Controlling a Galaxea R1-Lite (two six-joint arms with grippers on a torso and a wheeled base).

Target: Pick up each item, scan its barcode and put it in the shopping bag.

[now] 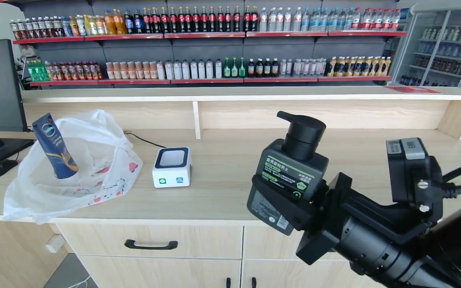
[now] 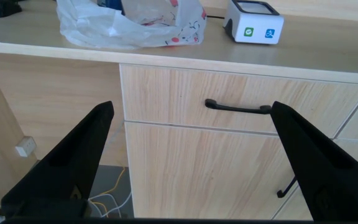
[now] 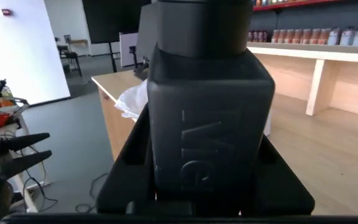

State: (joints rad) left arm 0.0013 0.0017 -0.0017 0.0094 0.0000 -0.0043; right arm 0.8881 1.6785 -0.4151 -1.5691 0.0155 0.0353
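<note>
Your right gripper (image 1: 290, 200) is pinching the black pump bottle (image 1: 290, 168) around its lower body, jaws pressed against opposite sides. The bottle is lifted off the counter (image 1: 222, 168) and tilted, with its pump head pointing up and away from you.

Take the scanner (image 1: 171, 167) as the middle of a clock face with twelve o'clock pointing away from you. The bottle then hangs at about four o'clock, well apart from the scanner window. The shopping bag (image 1: 110, 160) lies open at nine o'clock, just beside the scanner. A blue tube (image 1: 55, 146) stands upright and slightly tilted inside the bag, on its nine o'clock side.

Your left gripper (image 2: 191, 107) is spread wide and holds nothing. It hangs a little above counter height, in front of the counter edge, at roughly seven o'clock.

Judging from this, one item is bagged and the bottle is picked up but not yet over the scanner. You have to bring it across toward ten o'clock and turn its code to the window. A pale label shows on the lower face of the bottle, but you cannot tell from here whether it carries the barcode. After the scan, the bottle goes on toward nine o'clock into the mouth of the bag. No other loose item is visible on the counter, so this looks like the last one.
</note>
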